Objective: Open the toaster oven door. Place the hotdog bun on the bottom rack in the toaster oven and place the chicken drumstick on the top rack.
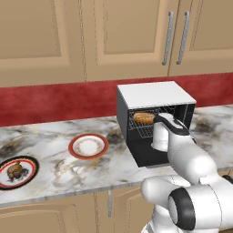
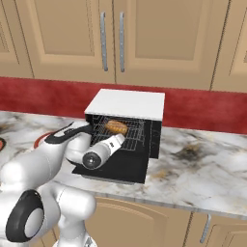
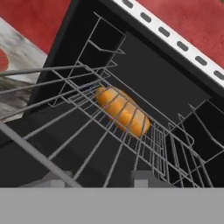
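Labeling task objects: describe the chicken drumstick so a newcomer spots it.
Start at the toaster oven, go left along the marble counter, past the orange-rimmed plate. The chicken drumstick lies on the dark-rimmed plate at far left: lumpy, dark brown.

Hotdog bun (image 2: 116,127) lies inside toaster oven (image 2: 126,104).

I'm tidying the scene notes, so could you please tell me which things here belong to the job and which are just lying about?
Job:
- toaster oven, toaster oven door open
- hotdog bun on a rack inside
- chicken drumstick on the dark-rimmed plate
- gripper, at the oven mouth

Lying about:
- bare red-rimmed plate
- cabinet handles
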